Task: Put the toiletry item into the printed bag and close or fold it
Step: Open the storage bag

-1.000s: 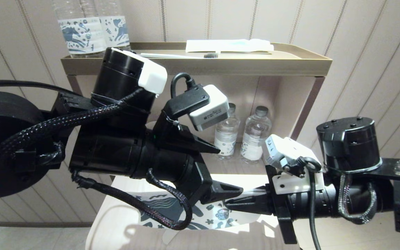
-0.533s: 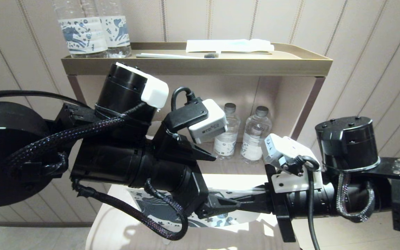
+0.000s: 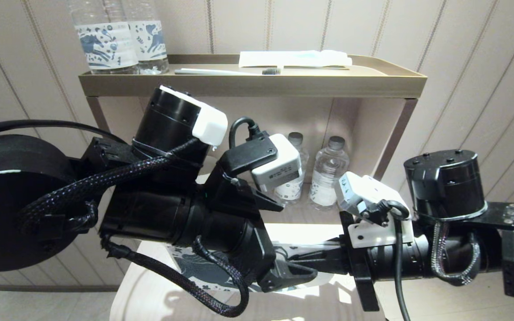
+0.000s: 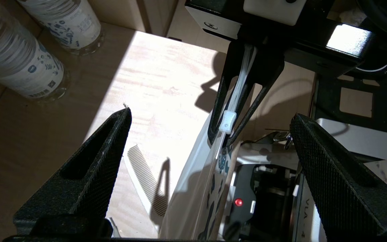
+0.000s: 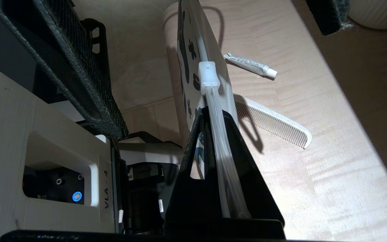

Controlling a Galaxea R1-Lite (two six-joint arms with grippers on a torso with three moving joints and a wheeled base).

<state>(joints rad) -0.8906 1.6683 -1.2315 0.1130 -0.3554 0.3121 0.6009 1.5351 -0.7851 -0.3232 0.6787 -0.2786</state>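
Right gripper (image 5: 213, 134) pinches the limp, slippery bag (image 5: 185, 50) by its zipper edge; left gripper (image 4: 210, 141) gapes wide, empty. Comb (image 5: 274, 126) lies flat on the desk: light, stiff, best gripped across its handle.

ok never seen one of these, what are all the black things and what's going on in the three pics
The black things are two robot arms. One picture looks down from the robot's head; the other two come from cameras on each wrist. The right end effector is shut on the zip edge of the printed bag, holding it up off the wooden table. The left end effector is open, facing it. The white comb lies on the table outside the bag, beside a small tube. Water bottles stand on the shelf behind.
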